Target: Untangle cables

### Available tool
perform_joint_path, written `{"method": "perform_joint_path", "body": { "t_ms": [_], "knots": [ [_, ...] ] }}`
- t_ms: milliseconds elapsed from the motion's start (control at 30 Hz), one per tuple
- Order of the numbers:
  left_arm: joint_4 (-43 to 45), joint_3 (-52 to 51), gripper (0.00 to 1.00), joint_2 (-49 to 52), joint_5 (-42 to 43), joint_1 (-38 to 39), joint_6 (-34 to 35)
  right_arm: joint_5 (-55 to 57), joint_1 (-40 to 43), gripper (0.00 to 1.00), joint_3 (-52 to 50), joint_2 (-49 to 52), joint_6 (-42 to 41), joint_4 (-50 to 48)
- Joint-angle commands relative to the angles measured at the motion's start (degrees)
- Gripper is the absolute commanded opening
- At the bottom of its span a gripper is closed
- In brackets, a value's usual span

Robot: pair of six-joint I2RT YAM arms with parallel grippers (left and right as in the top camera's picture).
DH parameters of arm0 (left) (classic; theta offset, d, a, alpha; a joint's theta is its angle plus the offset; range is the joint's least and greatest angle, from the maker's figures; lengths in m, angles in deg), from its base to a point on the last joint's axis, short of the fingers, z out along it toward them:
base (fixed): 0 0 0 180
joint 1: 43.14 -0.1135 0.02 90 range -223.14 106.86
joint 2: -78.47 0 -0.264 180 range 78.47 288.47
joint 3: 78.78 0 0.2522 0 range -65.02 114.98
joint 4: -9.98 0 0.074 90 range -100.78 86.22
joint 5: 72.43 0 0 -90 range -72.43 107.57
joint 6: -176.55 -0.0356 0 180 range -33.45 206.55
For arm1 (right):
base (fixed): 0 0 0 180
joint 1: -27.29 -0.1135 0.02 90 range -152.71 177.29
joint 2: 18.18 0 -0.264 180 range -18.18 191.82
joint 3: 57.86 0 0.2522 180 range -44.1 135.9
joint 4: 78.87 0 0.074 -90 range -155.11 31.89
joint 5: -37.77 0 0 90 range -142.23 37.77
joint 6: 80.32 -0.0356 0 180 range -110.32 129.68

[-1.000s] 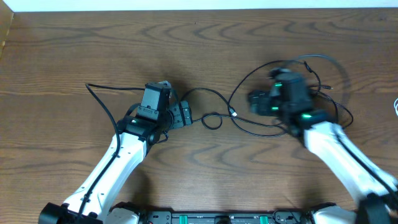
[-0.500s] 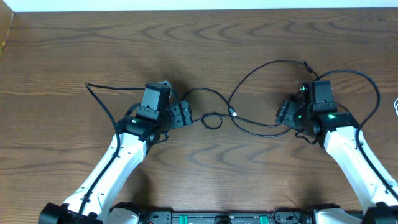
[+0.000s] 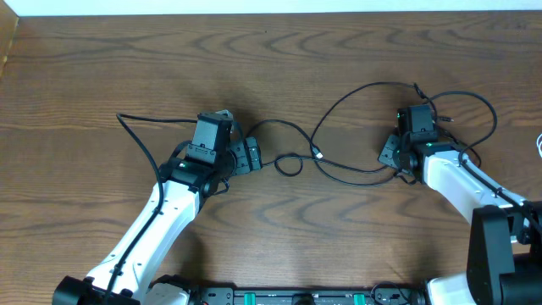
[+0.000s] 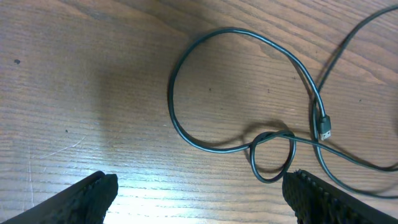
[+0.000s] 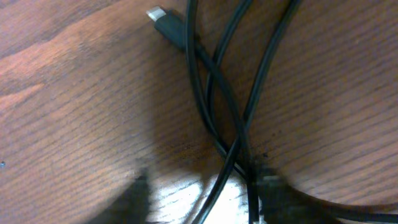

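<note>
Right tool [image 3: 388,154] set low over the right-hand bunch of the cables [image 3: 373,85]. Closing but still well open, not yet pinching a strand, merely straddling it. Placed there, in all likelihood, because of the crossing [image 5: 239,149] of several black strands just ahead of the fingertips, with a plug [image 5: 163,18] lying free beside it: the likely point for lifting the strands apart.

Left tool [image 4: 199,186] spread wide and holding nothing, poised above the small loop [image 4: 254,163] and the larger loop [image 4: 171,106] feeding it. Second plug [image 4: 324,129] just beside the strand leaving the small loop. Probably positioned to pin or draw this end while the other side is worked.

Black strands flat on the table [image 3: 102,51] between the two arms, arcing from the middle up and round to the right. Sliver of white cord [image 3: 539,146] at the right edge, well apart from the tangle.
</note>
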State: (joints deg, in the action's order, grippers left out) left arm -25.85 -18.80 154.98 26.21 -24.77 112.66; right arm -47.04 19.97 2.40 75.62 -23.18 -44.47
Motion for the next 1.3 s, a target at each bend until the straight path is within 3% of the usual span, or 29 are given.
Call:
{"method": "perform_joint_path", "body": {
  "t_ms": [0,100,233,567,767,967,1100,1267],
  "knots": [
    [0.02,-0.24,0.91,0.33,-0.70,-0.31,0.07,-8.90,-0.20,0.20,-0.39,0.72,-2.14,-1.22],
    [0.02,-0.24,0.91,0.33,-0.70,-0.31,0.07,-21.03,-1.42,0.02,-0.39,0.72,1.97,-5.38],
    [0.02,-0.24,0.91,0.33,-0.70,-0.31,0.07,-32.72,-4.96,0.01,-0.39,0.70,6.38,-11.15],
    [0.02,-0.24,0.91,0.33,-0.70,-0.31,0.07,-32.57,-12.24,0.01,0.61,-0.46,12.00,-12.50],
    [0.02,-0.24,0.91,0.33,-0.70,-0.31,0.07,-32.57,-12.07,0.08,0.76,-7.17,12.00,-11.30],
    [0.02,-0.24,0.91,0.33,-0.70,-0.31,0.07,-32.33,-12.07,0.05,0.74,-17.03,11.98,-7.76],
    [0.02,-0.24,0.91,0.33,-0.70,-0.31,0.07,-26.53,-12.09,0.05,0.74,-21.40,11.96,-3.50],
    [0.02,-0.24,0.91,0.33,-0.70,-0.31,0.07,-18.27,-12.09,0.18,0.66,-21.66,11.91,3.48]
  ]
}}
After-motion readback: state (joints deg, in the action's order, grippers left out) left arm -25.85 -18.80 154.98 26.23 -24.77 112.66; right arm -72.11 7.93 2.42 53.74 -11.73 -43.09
